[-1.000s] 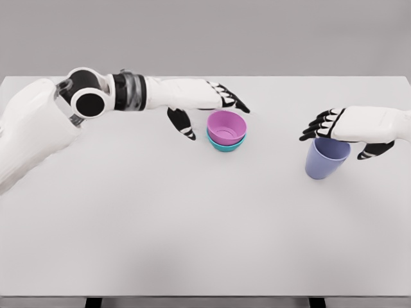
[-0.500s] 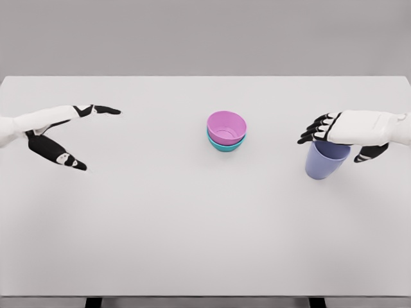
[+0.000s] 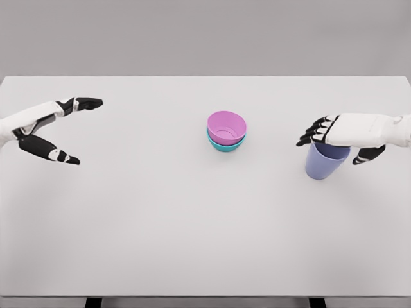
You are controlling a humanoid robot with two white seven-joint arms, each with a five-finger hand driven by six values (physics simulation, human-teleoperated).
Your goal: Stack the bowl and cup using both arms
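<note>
Left hand (image 3: pixel 45 128) withdrawn, right hand (image 3: pixel 340 131) atop cup (image 3: pixel 324 163)

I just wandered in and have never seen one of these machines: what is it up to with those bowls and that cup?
It is stacking tableware on a white table. A pink bowl already sits nested in a teal bowl at the middle. The right hand is over the purple cup, fingers curved around its rim, though a firm grip cannot be confirmed. The left hand is at the table's left edge, open and holding nothing.
</note>
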